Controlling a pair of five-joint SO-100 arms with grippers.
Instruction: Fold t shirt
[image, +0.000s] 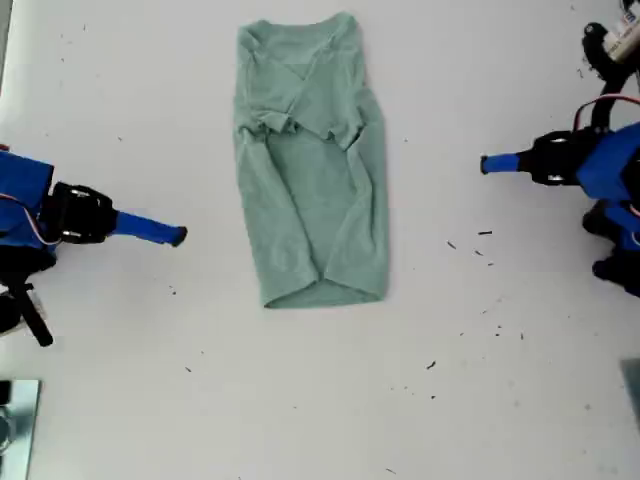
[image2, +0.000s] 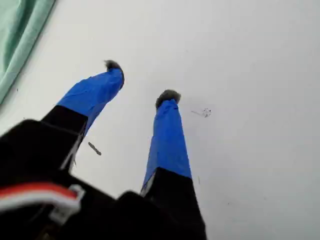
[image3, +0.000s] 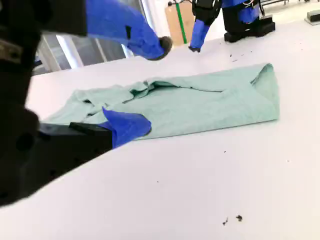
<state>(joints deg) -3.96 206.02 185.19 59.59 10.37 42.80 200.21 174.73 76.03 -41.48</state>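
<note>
shirt (image: 312, 160): both sides folded in, a narrow strip (lengthwise fold due, I judge) | my first gripper (image2: 141, 84): open, empty, beside shirt | my second gripper (image3: 150, 82): partly open, empty, facing shirt

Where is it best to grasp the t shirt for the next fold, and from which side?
Probably the hem corners at the t shirt's lower end in the exterior view, one gripper from each side: it lies flat as a long strip, sleeves already folded in, with both open grippers beside it.

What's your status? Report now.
My first pincer open over bare table. My second pincer open, facing t shirt. Sleeves folded in, untouched. Nothing in the way.
</note>
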